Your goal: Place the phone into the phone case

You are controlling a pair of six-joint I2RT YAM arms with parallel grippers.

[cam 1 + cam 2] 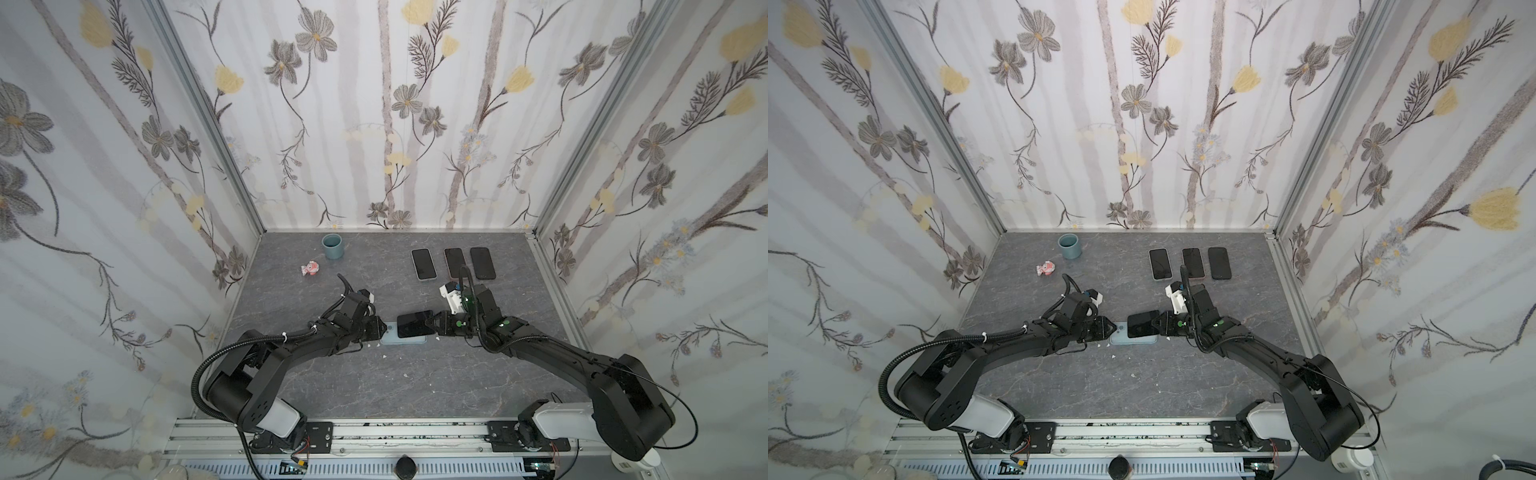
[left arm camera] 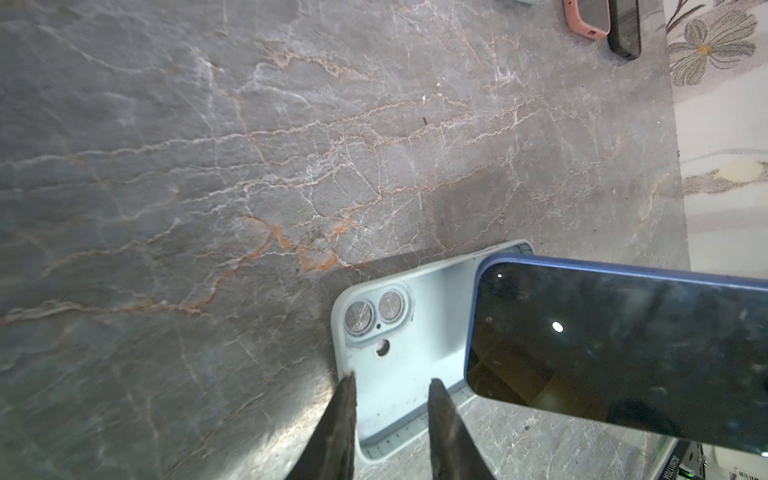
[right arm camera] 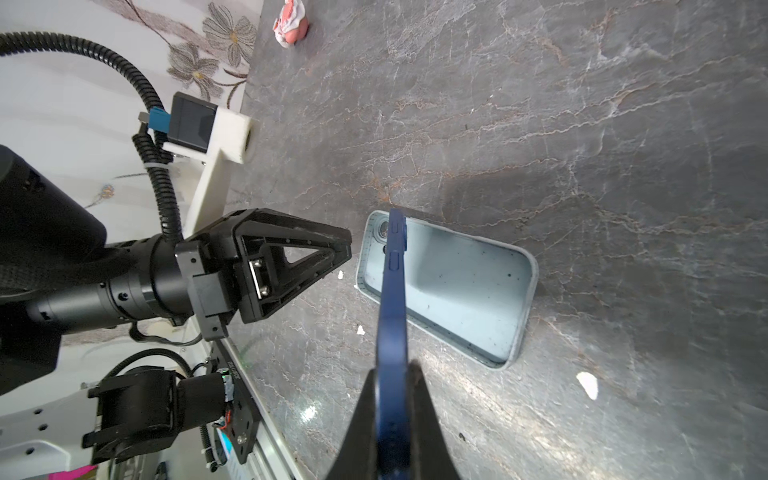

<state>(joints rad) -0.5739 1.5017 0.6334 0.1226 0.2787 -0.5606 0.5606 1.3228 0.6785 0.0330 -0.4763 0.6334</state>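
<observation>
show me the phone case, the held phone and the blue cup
phone case [image 3: 457, 286]: right wrist view, on its bare inner floor
phone [image 2: 615, 349]: left wrist view, on its dark screen
blue cup [image 1: 332, 250]: in a top view, on its outer wall

Text check | I read no words, brands or numbers | print on black plate [image 3: 243, 415] too blurred | barcode label on white bottle [image 1: 636, 462] unreadable

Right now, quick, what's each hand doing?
Left hand: open, over the phone case end.
Right hand: closed on the phone.
</observation>
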